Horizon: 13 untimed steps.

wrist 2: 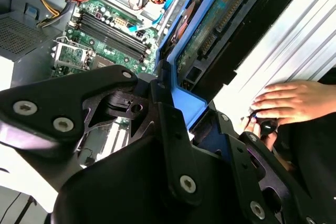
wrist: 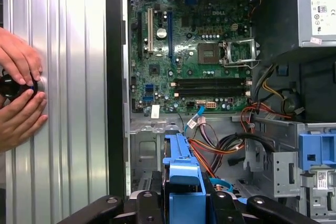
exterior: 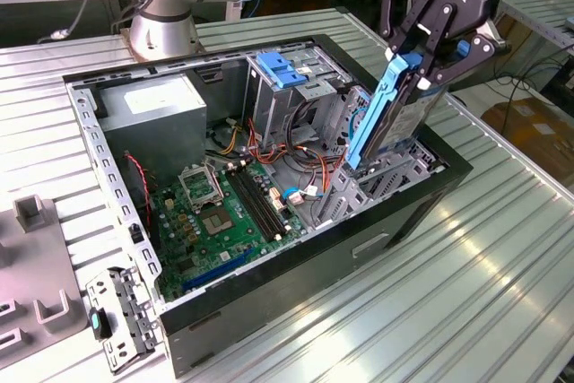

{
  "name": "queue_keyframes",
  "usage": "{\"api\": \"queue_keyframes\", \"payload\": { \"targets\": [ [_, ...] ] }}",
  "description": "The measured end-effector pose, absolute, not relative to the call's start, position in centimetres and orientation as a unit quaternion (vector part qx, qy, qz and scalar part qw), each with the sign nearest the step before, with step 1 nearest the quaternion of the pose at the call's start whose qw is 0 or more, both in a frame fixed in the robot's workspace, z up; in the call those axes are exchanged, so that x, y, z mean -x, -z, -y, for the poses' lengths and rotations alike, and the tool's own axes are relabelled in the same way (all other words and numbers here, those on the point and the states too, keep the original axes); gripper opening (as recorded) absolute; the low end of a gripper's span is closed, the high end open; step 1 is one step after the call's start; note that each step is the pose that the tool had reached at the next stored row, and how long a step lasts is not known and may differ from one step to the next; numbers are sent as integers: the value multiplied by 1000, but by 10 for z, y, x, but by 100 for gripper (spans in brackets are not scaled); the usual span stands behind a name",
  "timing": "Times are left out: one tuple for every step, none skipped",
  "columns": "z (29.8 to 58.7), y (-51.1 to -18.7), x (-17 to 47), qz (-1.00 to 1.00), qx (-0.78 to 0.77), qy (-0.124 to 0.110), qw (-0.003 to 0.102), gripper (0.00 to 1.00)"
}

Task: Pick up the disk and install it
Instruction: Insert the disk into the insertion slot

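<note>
Holds the disk (exterior: pixel 404 118) clenched in the gripper (exterior: pixel 423 65), tilted at two o'clock of the case (exterior: pixel 296 284); may jam against the cage (exterior: pixel 395 177).

White lettering on end effector (exterior: pixel 423 58); printed sticker (wrist: pixel 321 3) on power supply (wrist: pixel 281 9).

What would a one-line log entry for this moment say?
gripper: shut on disk | disk: tilted, lower end down in open computer case | install: not yet seated
</note>
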State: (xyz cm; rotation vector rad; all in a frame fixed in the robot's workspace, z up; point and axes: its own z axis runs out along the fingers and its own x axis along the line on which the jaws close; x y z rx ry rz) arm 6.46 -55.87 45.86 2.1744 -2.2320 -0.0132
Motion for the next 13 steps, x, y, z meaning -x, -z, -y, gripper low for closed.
{"api": "queue_keyframes", "payload": {
  "targets": [
    [559, -458, -65, 716, -698, 4, 13, 37],
    [559, -456, -65, 716, -698, 4, 13, 37],
    [559, -456, -66, 716, -698, 4, 13, 37],
    [559, -454, -66, 716, -698, 4, 13, 37],
    [559, -453, -66, 716, -698, 4, 13, 37],
    [559, -452, -66, 715, -699, 4, 13, 37],
    [559, -451, -66, 715, -699, 4, 13, 37],
    [559, -451, -66, 715, -699, 4, 13, 37],
    [559, -450, -66, 715, -699, 4, 13, 37],
    [559, -449, -66, 715, -699, 4, 13, 37],
    [559, -449, -66, 715, -699, 4, 13, 37],
    [559, -449, -66, 715, -699, 4, 13, 37],
    [559, -448, -66, 715, -699, 4, 13, 37]
  ]
}}
